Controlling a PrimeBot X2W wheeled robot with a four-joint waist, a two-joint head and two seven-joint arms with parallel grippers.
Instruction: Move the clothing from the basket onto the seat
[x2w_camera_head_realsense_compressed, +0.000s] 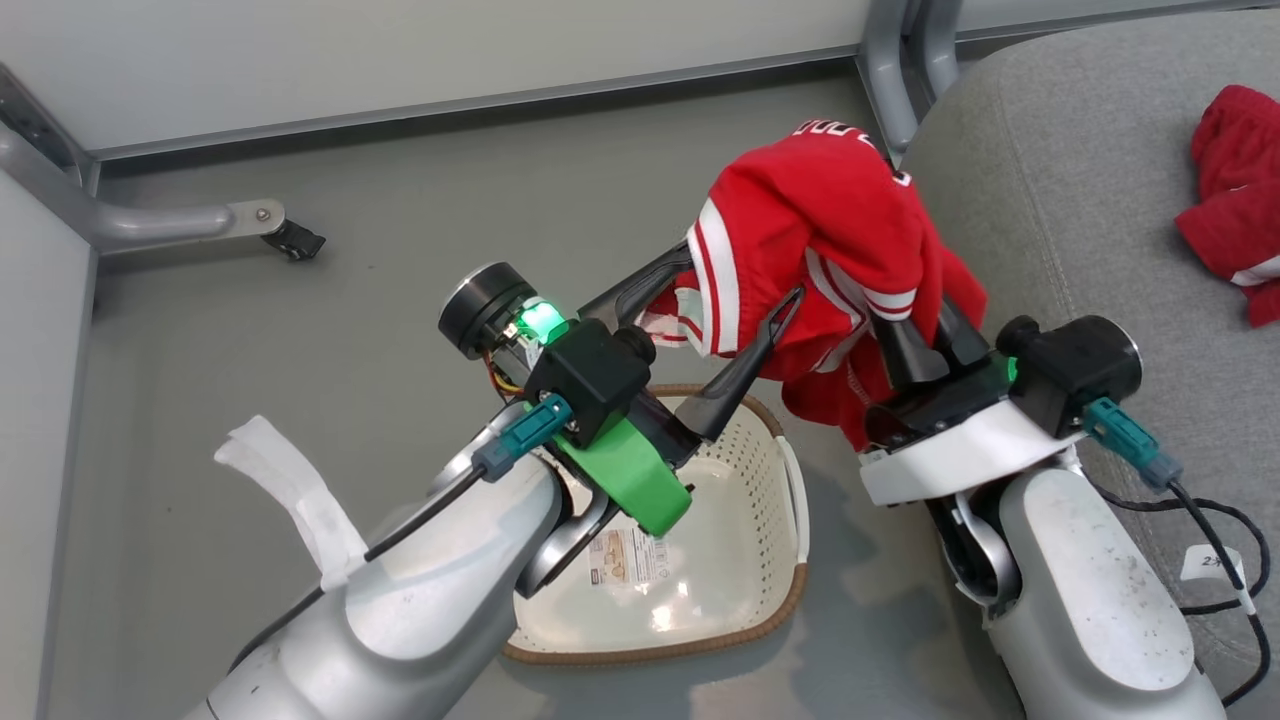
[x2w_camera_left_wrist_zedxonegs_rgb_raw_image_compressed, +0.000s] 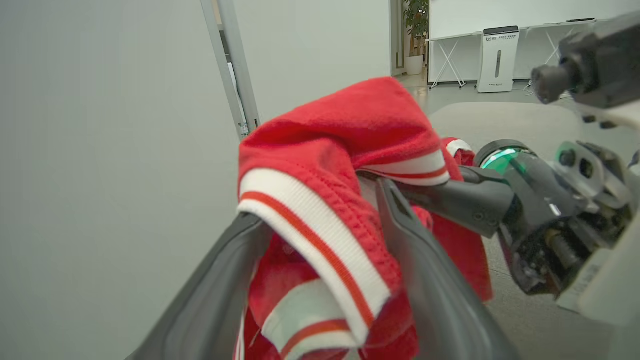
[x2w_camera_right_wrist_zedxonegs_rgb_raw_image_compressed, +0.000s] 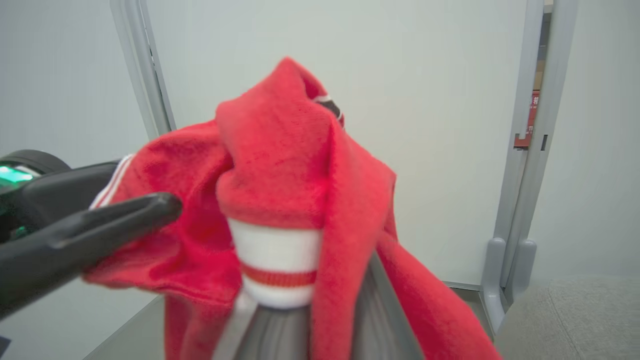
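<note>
Basket (x2w_camera_head_realsense_compressed: 765, 480) found empty; shorts (x2w_camera_head_realsense_compressed: 1235, 200) laid on seat (x2w_camera_head_realsense_compressed: 1050, 200). Jersey (x2w_camera_head_realsense_compressed: 830, 210) held aloft beside seat's left edge, gripped by right end effector (x2w_camera_head_realsense_compressed: 925, 330), draped across spread left end effector (x2w_camera_head_realsense_compressed: 740, 275); placement outstanding.

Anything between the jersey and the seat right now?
Nothing visible. The jersey hangs in the air between the left gripper and right gripper, beyond the basket. Bare seat starts just to its right. The shorts lie farther right, clear of the path.

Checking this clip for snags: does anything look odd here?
Yes. The red jersey hangs draped across both the left gripper and right gripper by the basket, hooked over a left finger rather than cleanly held.
</note>
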